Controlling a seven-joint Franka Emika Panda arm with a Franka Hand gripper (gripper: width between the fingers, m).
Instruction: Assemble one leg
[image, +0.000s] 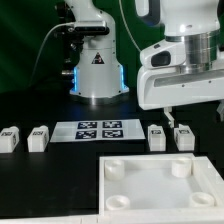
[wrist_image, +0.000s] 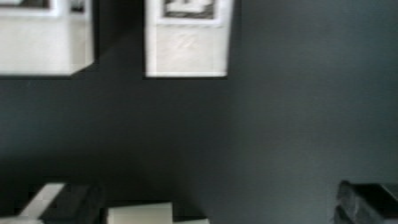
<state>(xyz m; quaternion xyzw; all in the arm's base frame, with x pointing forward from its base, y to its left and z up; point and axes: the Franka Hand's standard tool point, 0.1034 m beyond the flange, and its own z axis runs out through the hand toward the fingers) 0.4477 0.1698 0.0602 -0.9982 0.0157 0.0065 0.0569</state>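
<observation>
Toward the exterior view's right, the gripper is held above the table, over the right-hand pair of four legs set in a row. Its fingers are seen spread wide apart in the wrist view, and nothing is gripped between them. The leg closest beneath is judged the likely pick; it stands untouched, just right of its neighbour. The plate lies nearer, and its sockets in view are empty. Nothing is assembled yet: grasping, carrying and inserting are all judged left to do.
</observation>
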